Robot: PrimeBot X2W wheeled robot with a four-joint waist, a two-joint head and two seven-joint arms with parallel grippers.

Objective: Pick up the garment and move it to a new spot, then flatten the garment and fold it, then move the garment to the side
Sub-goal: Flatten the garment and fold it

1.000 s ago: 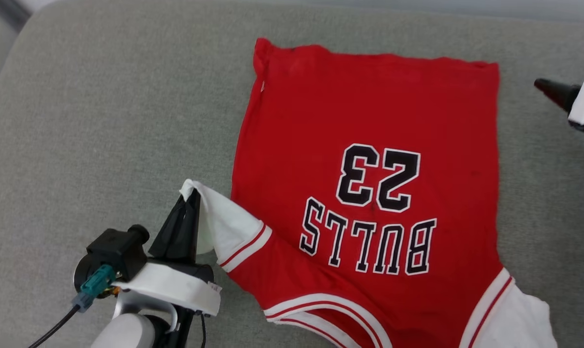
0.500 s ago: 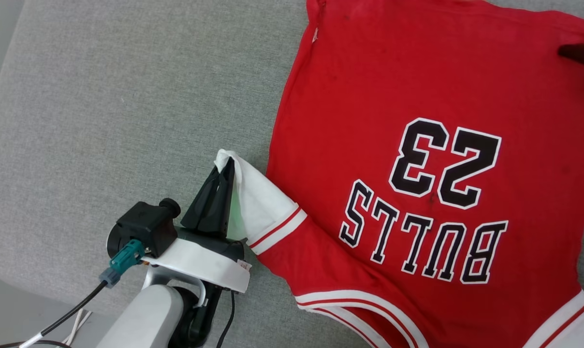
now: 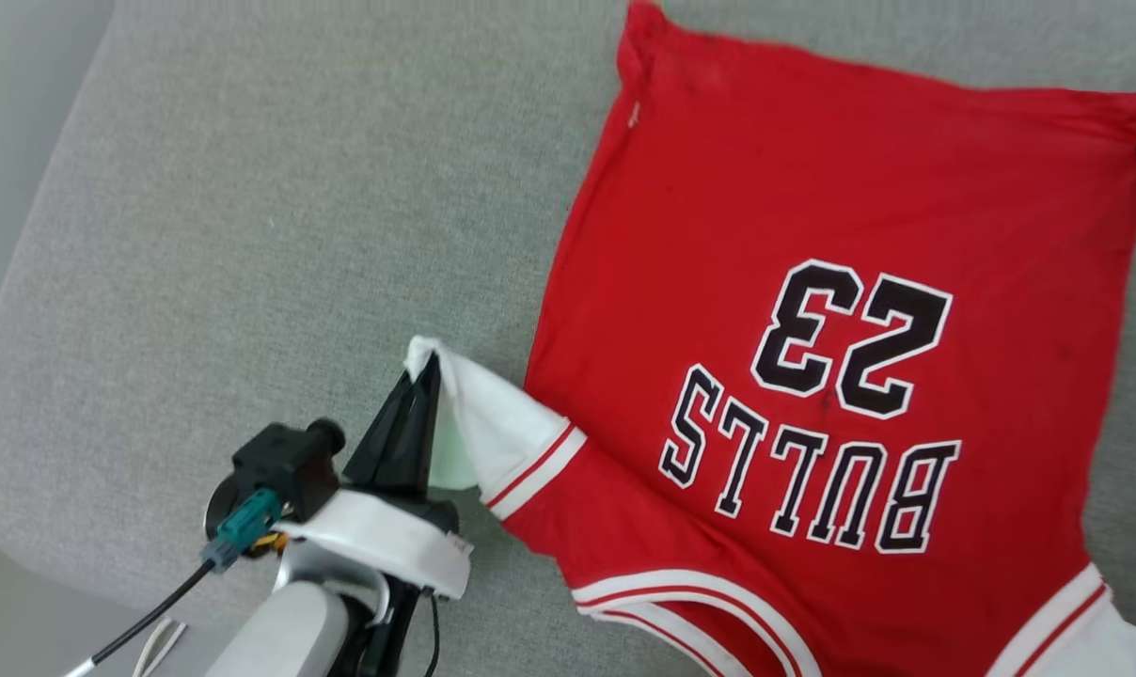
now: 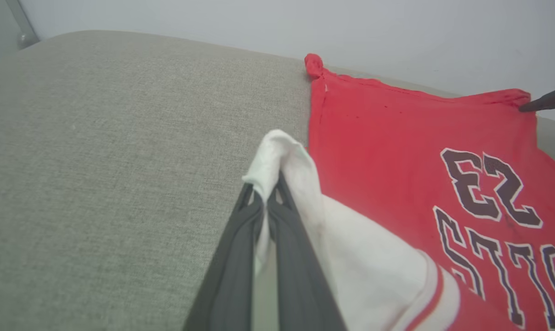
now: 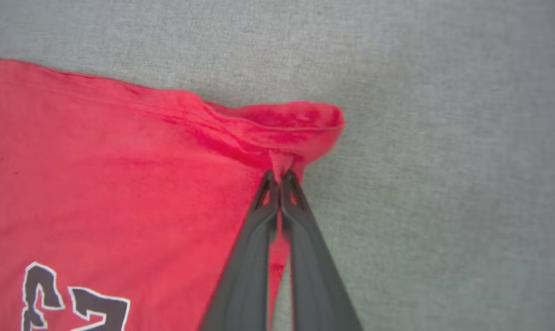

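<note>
The garment [image 3: 812, 188] reads as thin, soft knit cloth, matt red, with a few faint dark specks on it. The lettering [image 3: 794, 374] lies flatter and a touch smoother, like a print. The sleeve [image 3: 502, 428] is limp white cloth, thin enough to look slightly see-through where it bunches.

Underneath, the cushion [image 3: 248, 235] is grey woven upholstery, coarse-grained and matt.

The left gripper [image 4: 267, 195] has dark fingers with a dull, smooth plastic look, and the right gripper [image 5: 279, 177] matches it in matt charcoal. The wrist collar [image 3: 380, 545] is smooth white plastic with a light sheen. The black cable [image 3: 145, 616] looks rubbery, and the connector [image 3: 244, 527] is teal plastic. Behind, the wall [image 4: 351, 27] is pale and smooth.
</note>
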